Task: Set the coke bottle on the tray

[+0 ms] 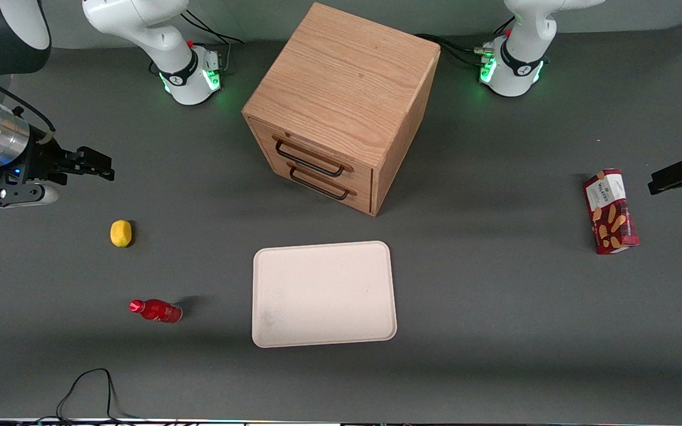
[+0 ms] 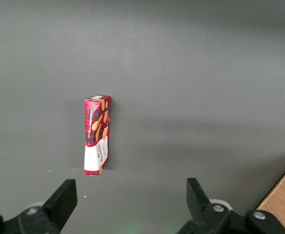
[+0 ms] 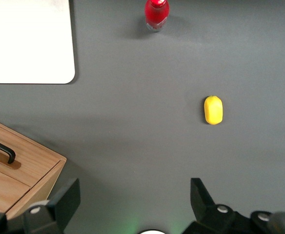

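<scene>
The coke bottle (image 1: pixel 156 310) is small, glossy and all red, and stands upright on the grey table. It is beside the tray, toward the working arm's end, and nearer to the front camera than the yellow fruit. It also shows in the right wrist view (image 3: pixel 157 13). The tray (image 1: pixel 323 293) is flat, cream-white and bare, and lies in front of the cabinet; one corner of it shows in the right wrist view (image 3: pixel 30 44). My right gripper (image 1: pixel 101 165) is open and empty, above the table. It is farther from the front camera than the fruit and the bottle, and well apart from both. In the wrist view the gripper (image 3: pixel 132 195) has only bare table between its fingers.
A yellow lemon-like fruit (image 1: pixel 121 233) lies between the gripper and the bottle (image 3: pixel 213 109). A wooden two-drawer cabinet (image 1: pixel 341 106) stands mid-table, drawers shut. A red biscuit box (image 1: pixel 610 211) lies toward the parked arm's end (image 2: pixel 97 134). A black cable (image 1: pixel 86 390) loops at the table's near edge.
</scene>
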Controlling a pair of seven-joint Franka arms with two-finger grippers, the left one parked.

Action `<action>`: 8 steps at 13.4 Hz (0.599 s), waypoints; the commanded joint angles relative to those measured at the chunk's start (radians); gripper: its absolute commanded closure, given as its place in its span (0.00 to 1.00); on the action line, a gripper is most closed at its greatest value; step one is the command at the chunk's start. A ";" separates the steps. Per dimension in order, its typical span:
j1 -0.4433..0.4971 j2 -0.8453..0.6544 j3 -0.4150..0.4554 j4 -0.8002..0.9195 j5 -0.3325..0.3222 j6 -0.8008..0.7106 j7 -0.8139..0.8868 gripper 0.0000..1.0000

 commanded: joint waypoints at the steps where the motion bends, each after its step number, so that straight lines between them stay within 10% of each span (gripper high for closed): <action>1: 0.013 0.016 -0.017 0.033 0.017 -0.027 -0.018 0.00; 8: 0.010 0.016 -0.017 0.036 0.021 -0.027 -0.024 0.00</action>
